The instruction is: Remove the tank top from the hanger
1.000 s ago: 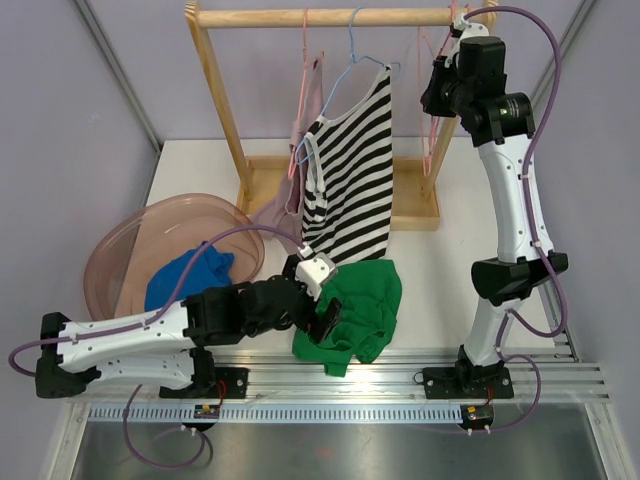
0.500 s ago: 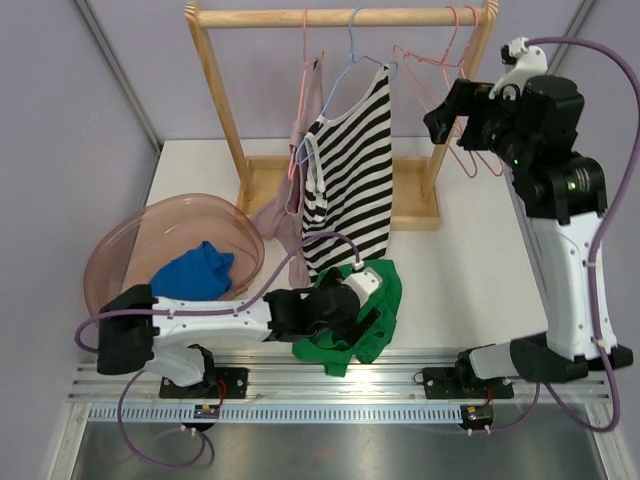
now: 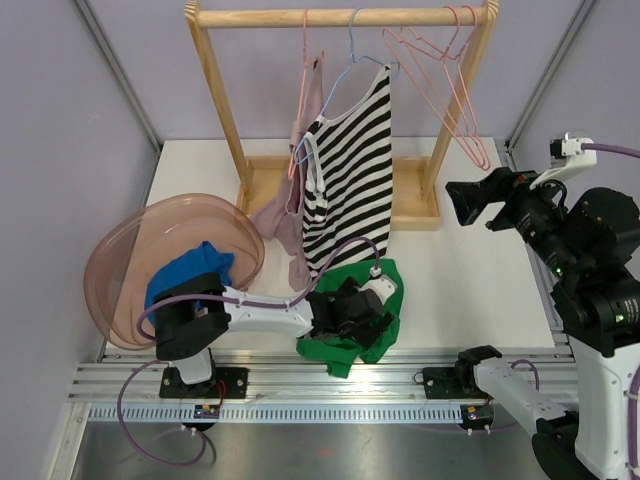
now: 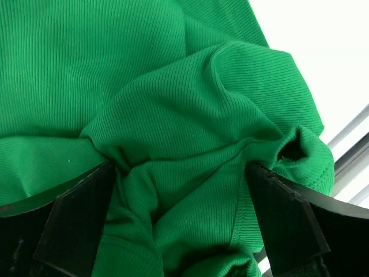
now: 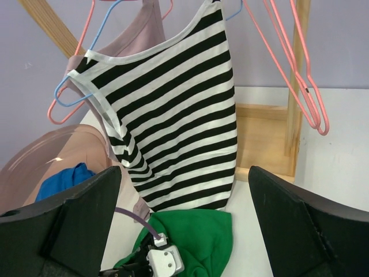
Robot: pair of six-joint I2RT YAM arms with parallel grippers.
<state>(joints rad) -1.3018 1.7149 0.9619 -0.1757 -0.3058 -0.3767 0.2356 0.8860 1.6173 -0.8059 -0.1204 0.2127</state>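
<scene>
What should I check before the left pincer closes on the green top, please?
1. Left pincer open: ok, jaws wide.
2. Green top between its jaws: ok, a fold lies there.
3. Green top off any hanger: ok, crumpled on the table.
4. Right pincer open, empty, away from the rack: ok.
5. Striped top off the blue hanger: not ok, it hangs there.
6. Grip would take one layer only: cannot tell.
</scene>
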